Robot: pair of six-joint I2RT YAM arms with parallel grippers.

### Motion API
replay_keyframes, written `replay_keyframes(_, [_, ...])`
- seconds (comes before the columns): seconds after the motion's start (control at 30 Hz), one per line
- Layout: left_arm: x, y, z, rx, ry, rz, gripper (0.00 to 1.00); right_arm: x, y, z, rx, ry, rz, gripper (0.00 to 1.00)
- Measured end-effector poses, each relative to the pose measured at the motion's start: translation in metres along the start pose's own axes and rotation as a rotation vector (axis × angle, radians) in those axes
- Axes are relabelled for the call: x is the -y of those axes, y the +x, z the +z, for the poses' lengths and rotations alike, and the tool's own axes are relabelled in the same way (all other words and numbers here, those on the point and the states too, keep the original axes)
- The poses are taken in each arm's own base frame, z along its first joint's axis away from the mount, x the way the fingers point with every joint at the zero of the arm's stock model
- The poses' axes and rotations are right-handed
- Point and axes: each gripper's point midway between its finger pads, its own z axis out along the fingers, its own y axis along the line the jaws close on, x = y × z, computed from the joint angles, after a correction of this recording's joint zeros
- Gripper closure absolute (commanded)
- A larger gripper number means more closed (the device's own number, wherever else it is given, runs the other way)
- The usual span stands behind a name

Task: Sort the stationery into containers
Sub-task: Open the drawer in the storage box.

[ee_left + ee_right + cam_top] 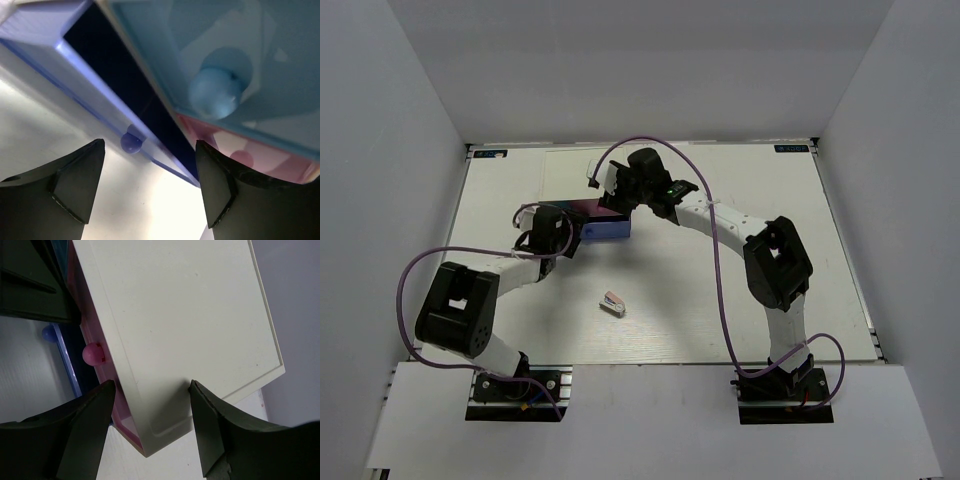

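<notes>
Blue-lavender drawer (608, 232) stands pulled out. Its knob (131, 143) lies untouched between the spread fingers of the released left gripper (149, 150). Right gripper (151, 390), also released, straddles the white top (190, 315). Pink-and-white stapler piece (611, 303) lies apart on the counter (740, 310).

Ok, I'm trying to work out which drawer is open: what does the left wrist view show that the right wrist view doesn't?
Only the left wrist view: the light blue drawer front with its light blue knob, and the dark gap behind the pulled-out blue-lavender drawer front, with the open left gripper near it. Only the right wrist view: the box's white top, its corner between the fingers of the open right gripper. Both: the pink drawer and the blue-lavender knob.
</notes>
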Motion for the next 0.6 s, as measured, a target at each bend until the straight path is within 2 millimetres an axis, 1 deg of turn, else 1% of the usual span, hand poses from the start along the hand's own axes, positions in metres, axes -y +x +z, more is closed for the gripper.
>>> replay_keyframes(0.07, [0.002,-0.001,0.002,-0.001,-0.028,0.004,0.17,0.000,0.000,0.000,0.000,0.000,0.000,0.33])
replay_keyframes(0.13, [0.000,-0.001,0.002,-0.007,-0.057,0.009,0.17,0.000,0.000,0.000,0.000,0.000,0.000,0.33])
replay_keyframes(0.17, [-0.003,0.000,0.002,-0.010,-0.075,0.012,0.17,0.000,0.000,0.000,0.000,0.001,0.000,0.33])
replay_keyframes(0.2, [-0.011,0.002,0.001,-0.017,-0.108,0.016,0.18,0.000,0.000,0.000,0.000,0.001,0.000,0.33])
replay_keyframes(0.27, [-0.018,0.004,0.003,-0.027,-0.143,0.014,0.18,0.000,0.000,0.000,0.000,0.001,0.000,0.33])
replay_keyframes(0.37, [-0.018,0.004,0.006,-0.032,-0.165,0.013,0.20,0.001,0.000,0.000,-0.002,0.004,0.002,0.33])
replay_keyframes(0.47, [-0.018,0.005,0.008,-0.032,-0.168,0.006,0.23,0.001,0.000,0.000,-0.002,0.004,0.003,0.33])
replay_keyframes(0.6, [-0.015,0.005,0.008,-0.032,-0.161,-0.004,0.33,0.001,0.001,0.000,-0.004,0.007,0.003,0.33])
